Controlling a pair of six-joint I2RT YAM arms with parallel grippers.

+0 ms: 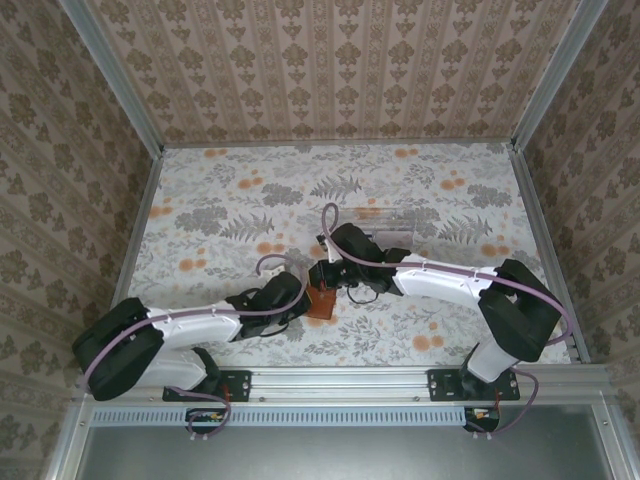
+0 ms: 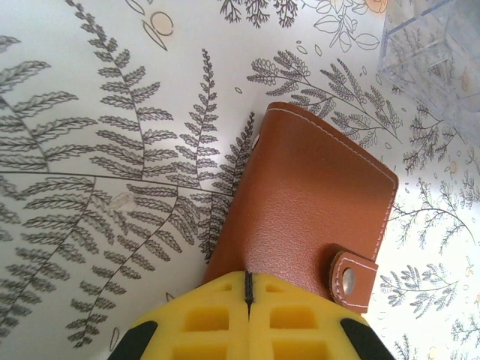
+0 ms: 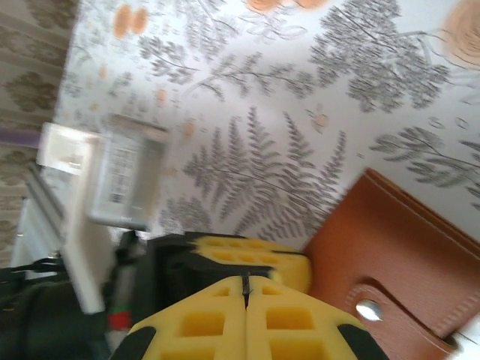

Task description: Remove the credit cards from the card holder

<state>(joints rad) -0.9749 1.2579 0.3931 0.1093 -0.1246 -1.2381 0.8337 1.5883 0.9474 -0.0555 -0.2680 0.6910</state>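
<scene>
The card holder (image 1: 322,303) is a brown leather-like wallet lying folded shut on the flowered table, its snap strap (image 2: 352,277) fastened. The credit cards are hidden inside it. My left gripper (image 2: 247,276) is shut, its yellow fingertips together at the holder's left edge with nothing between them; it reaches in from the left (image 1: 303,294). My right gripper (image 3: 244,280) is also shut and empty, hovering just left of the card holder (image 3: 397,247) and close to the left gripper's yellow fingers (image 3: 255,251). From above, the right gripper (image 1: 326,279) sits at the holder's far edge.
A clear plastic tray (image 1: 385,222) stands just behind the right arm, and its corner (image 2: 431,45) lies beyond the card holder. Patterned walls enclose the table on three sides. Open tabletop lies to the left and far back.
</scene>
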